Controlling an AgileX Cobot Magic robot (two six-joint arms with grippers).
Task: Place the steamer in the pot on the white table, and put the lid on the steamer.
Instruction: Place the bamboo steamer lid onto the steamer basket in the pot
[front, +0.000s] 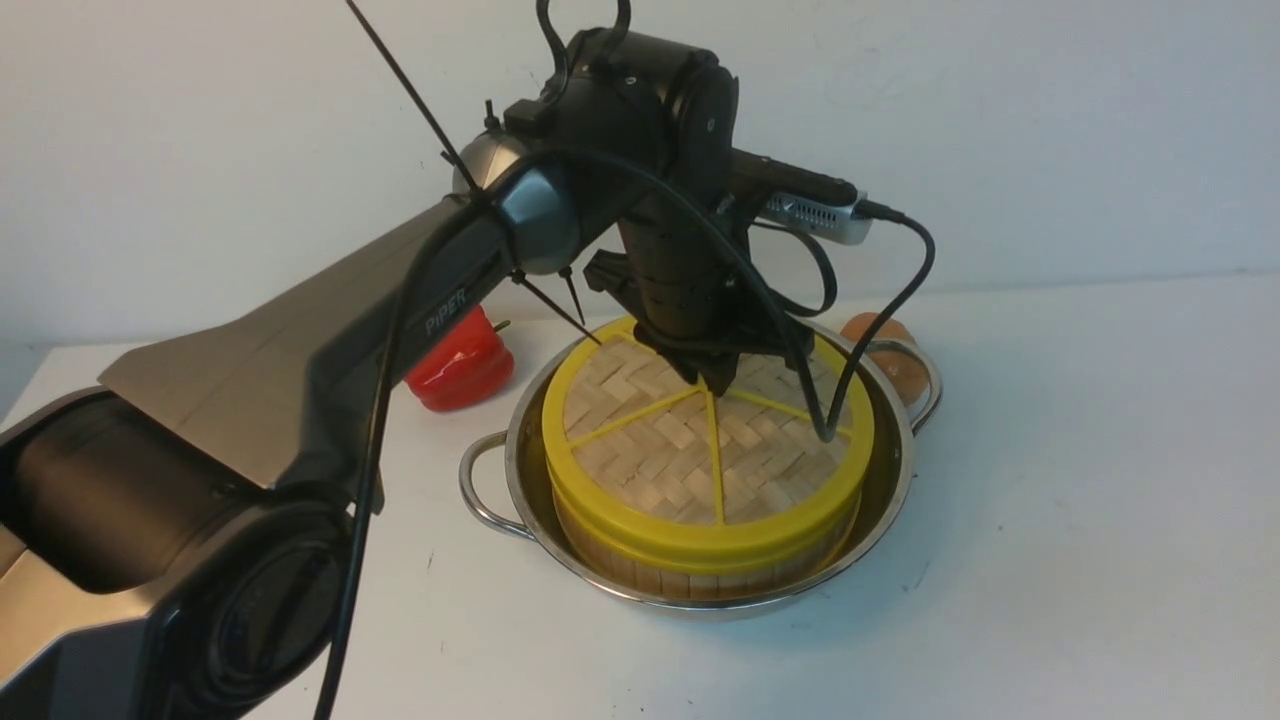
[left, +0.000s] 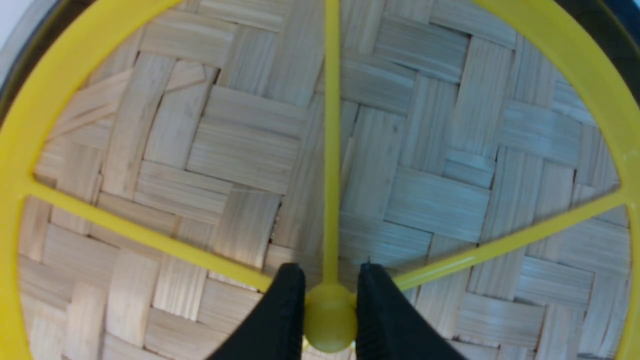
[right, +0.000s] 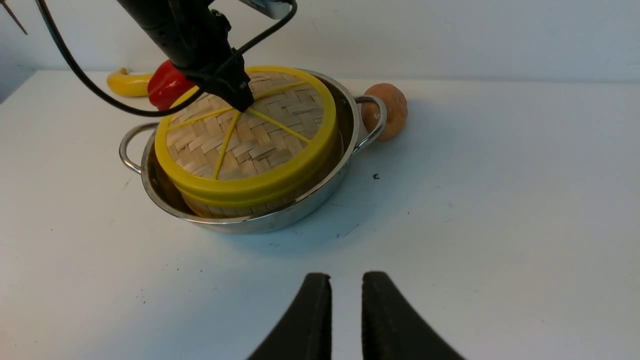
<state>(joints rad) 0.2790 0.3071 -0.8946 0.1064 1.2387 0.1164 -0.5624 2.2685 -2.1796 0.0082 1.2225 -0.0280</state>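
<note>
The woven lid (front: 700, 450) with yellow rim and spokes lies flat on the steamer (front: 700, 578), whose pale side wall shows just below it. The steamer sits inside the steel pot (front: 893, 480) on the white table (front: 1080, 560). My left gripper (front: 718, 385) points straight down at the lid's centre. In the left wrist view its fingers (left: 285, 310) are shut on the yellow knob (left: 330, 317). My right gripper (right: 346, 280) hovers over bare table in front of the pot (right: 280, 220), slightly open with nothing in it. The steamer's contents are hidden.
A red pepper (front: 462, 365) lies behind the pot on the left. A brown-orange round thing (front: 892, 352) touches the pot's far right handle. A yellow banana (right: 127, 82) lies further back left. A cable (front: 880, 320) hangs from the left wrist over the lid.
</note>
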